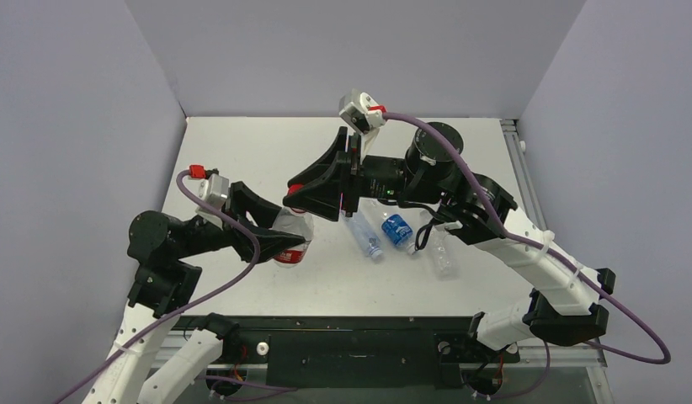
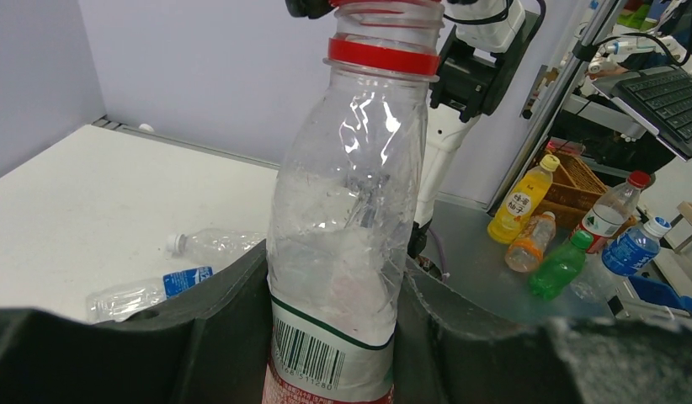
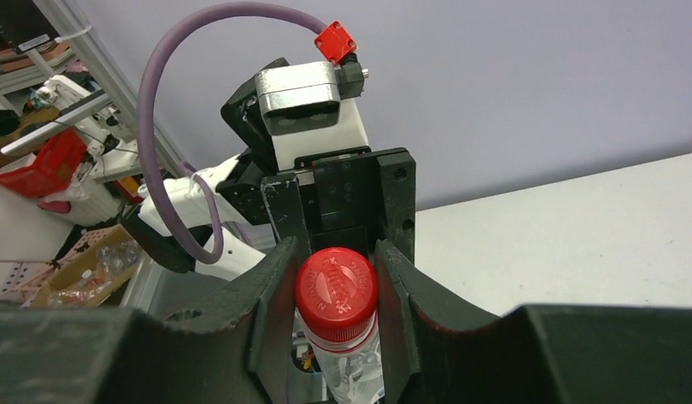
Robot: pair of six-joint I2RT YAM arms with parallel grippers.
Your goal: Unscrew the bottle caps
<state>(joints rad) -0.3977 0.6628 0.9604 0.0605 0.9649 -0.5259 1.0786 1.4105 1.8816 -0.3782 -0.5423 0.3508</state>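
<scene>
The left tool (image 2: pixel 330 282) is pinched on the lower body of a clear bottle (image 2: pixel 347 194), one dark finger pressed against each side, just above the bottle's label (image 2: pixel 326 358). The bottle is held roughly upright; its base is clear of the worktop (image 1: pixel 242 151).

The right tool (image 3: pixel 336 278) reaches in from the right of this bottle and is clamped on the red cap (image 3: pixel 335 293), with a finger tight against each side. The cap sits on the bottle's neck, with a red ring just below it.

The label is white below a thin green line and red at its lower edge. It carries a barcode with a row of small digits under it, too small to read with certainty. The top of the red cap has raised lettering around its rim that is not legible.

In the overhead view, three more clear bottles lie on their sides to the right of the held bottle. First comes one with a pale-blue label (image 1: pixel 366 239), then one with a deeper blue label (image 1: pixel 397 229), and farthest away an unlabelled one (image 1: pixel 443 254). In the left wrist view, one lying bottle carries a white cap (image 2: pixel 173 244).
</scene>
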